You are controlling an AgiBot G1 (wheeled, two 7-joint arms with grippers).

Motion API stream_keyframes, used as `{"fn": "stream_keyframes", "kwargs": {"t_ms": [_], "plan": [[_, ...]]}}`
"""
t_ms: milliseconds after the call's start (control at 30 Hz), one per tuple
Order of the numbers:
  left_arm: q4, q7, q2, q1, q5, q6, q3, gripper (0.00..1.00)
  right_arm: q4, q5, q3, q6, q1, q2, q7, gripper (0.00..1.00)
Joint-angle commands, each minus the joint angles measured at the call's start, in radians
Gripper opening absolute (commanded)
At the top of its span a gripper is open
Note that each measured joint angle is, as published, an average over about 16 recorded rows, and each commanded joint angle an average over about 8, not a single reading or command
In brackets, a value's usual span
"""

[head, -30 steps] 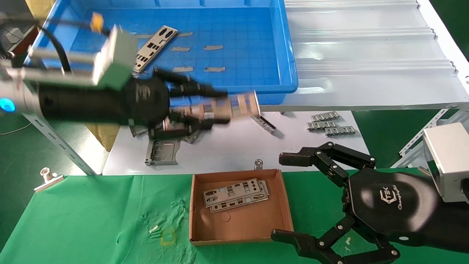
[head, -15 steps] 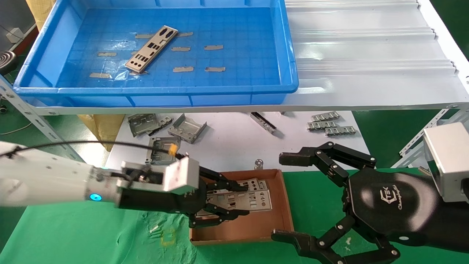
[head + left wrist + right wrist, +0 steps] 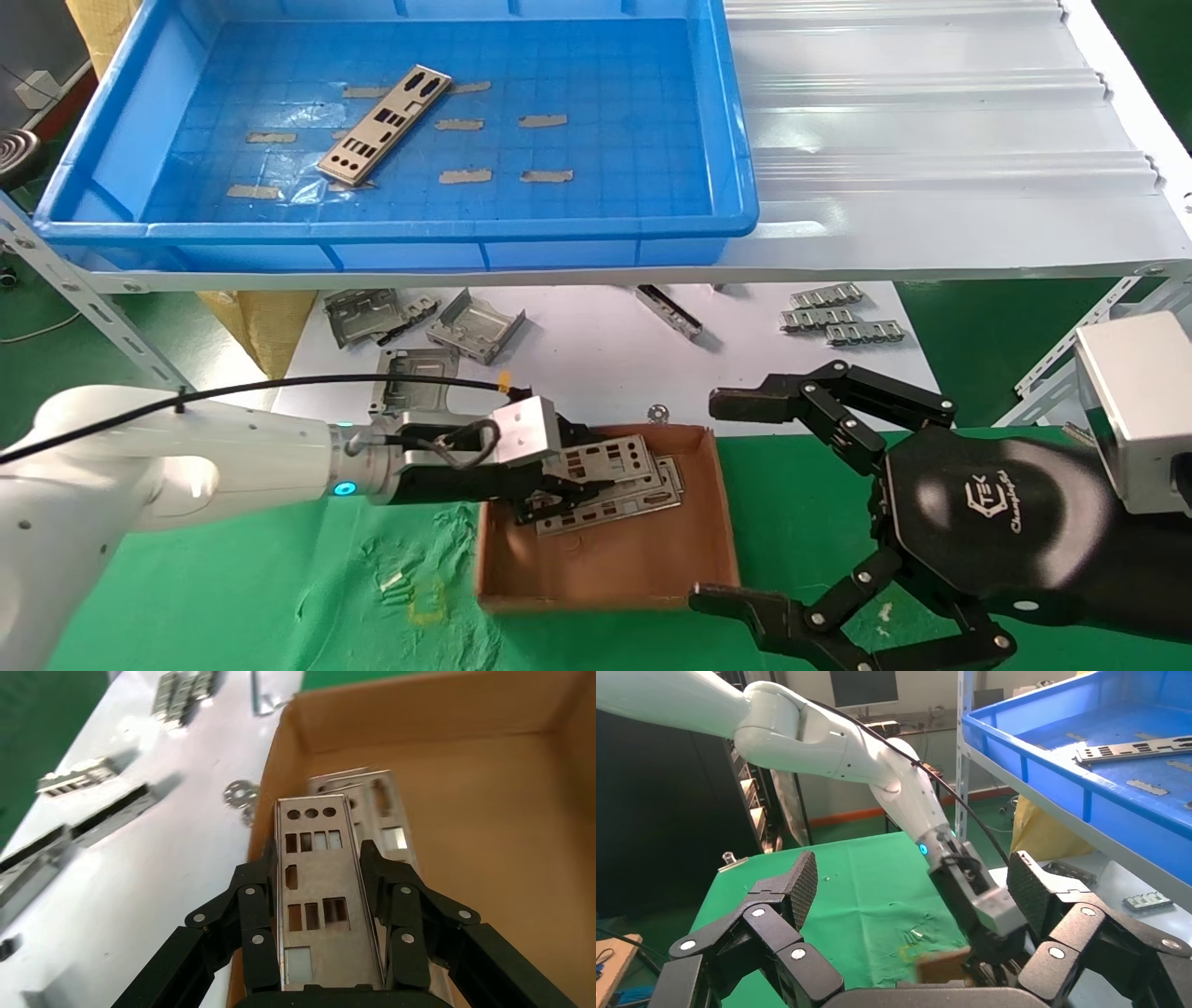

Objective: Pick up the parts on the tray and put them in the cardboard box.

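Note:
My left gripper (image 3: 570, 477) is shut on a punched silver plate (image 3: 605, 457), holding it by its long edges low over the far left part of the cardboard box (image 3: 728, 540). The left wrist view shows the gripper (image 3: 320, 864), the held plate (image 3: 318, 881) and the box (image 3: 492, 846) under it. Other plates (image 3: 622, 506) lie in the box, and also show in the left wrist view (image 3: 385, 804). One plate (image 3: 385, 124) lies in the blue tray (image 3: 596, 228). My right gripper (image 3: 712, 500) hangs open and empty right of the box.
Folded grey brackets (image 3: 475, 326) and comb-like strips (image 3: 843, 317) lie on the white table under the shelf, and a washer (image 3: 658, 411) lies behind the box. A white corrugated sheet (image 3: 931, 140) is right of the tray. Green cloth (image 3: 233, 596) covers the near table.
My left arm brought the plate down from in front of the tray to the box, then drew back left and toward the box's far wall. The right arm has not moved.

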Motion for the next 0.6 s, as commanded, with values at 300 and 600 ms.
{"fn": "stream_keyframes", "kwargs": {"t_ms": [300,600], "plan": [[0.024,-0.006,0.017,0.005,-0.022,-0.003,-0.01,1.0,0.0,0.0,0.0,0.0,0.0,0.0,0.0,1.0],[0.045,-0.034,-0.023,-0.01,-0.051,0.131,-0.025,1.0,0.0,0.0,0.0,0.0,0.0,0.0,0.0,1.0]]}}
